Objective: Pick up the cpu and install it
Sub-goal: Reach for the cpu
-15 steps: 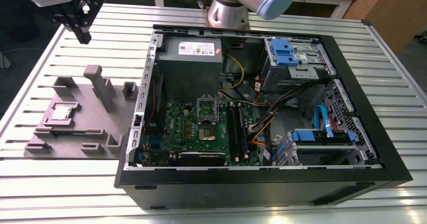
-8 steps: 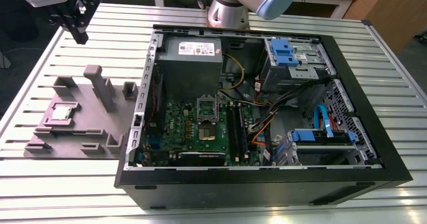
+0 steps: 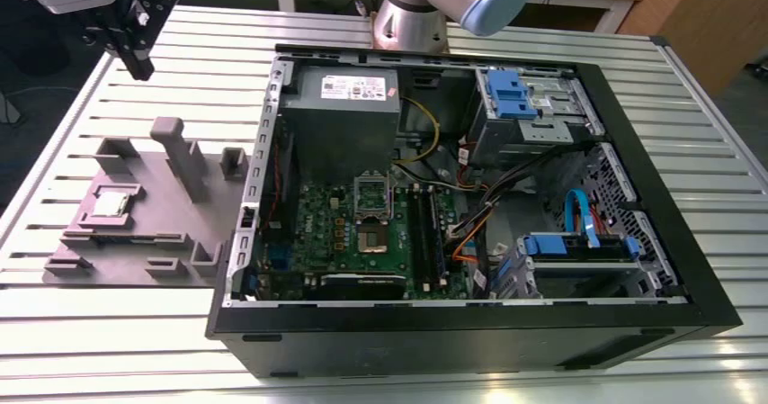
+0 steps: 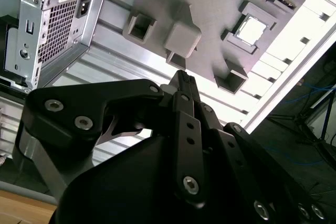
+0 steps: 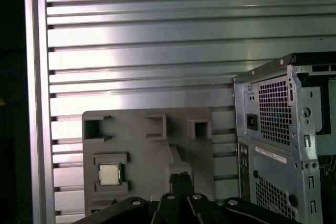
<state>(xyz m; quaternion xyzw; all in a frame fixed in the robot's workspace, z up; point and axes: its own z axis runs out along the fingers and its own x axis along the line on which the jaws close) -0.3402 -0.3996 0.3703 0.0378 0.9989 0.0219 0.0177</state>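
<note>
Ribbed aluminium table, open black steel tower case on it. Small flat square cpu, silvery lid with a pale green rim, lies flat in a pocket of the matte grey plastic fixture plate. It sits well below the black pincer, slightly on the pincer's side away from the case. Square, so no long axis. Pincer clenched, empty.

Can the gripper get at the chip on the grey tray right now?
Probably yes: the cpu lies uncovered in the tray, and the gripper hangs higher up with nothing between them, though its jaws look shut.
</note>
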